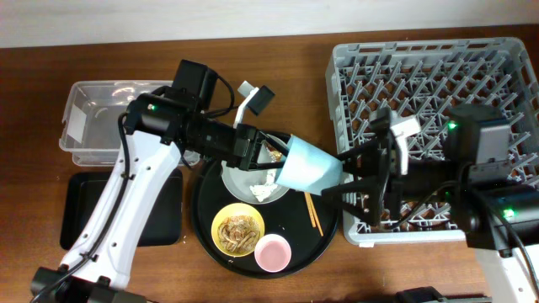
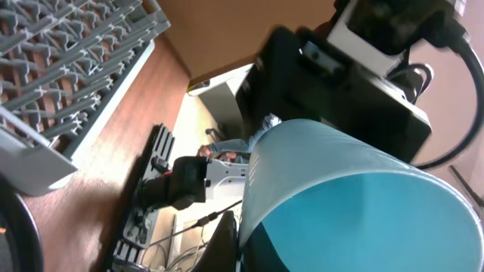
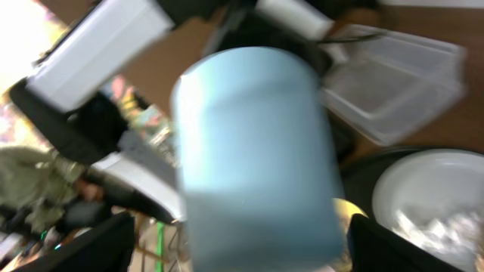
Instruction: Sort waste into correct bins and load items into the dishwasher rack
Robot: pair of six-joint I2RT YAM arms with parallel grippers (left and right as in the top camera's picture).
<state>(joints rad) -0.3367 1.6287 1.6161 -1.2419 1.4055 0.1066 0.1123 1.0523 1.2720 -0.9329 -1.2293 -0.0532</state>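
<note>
Left tool point(image 1: 282, 156) grips a smooth, tapered blue cup point(image 1: 309, 166) sideways.

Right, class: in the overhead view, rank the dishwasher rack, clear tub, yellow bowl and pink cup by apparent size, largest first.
1. dishwasher rack
2. clear tub
3. yellow bowl
4. pink cup
All four sit low, so nearness to the camera doesn't blur the order.

Pale blue cup point(image 1: 310, 165), yellow bowl point(image 1: 258, 224)
</note>
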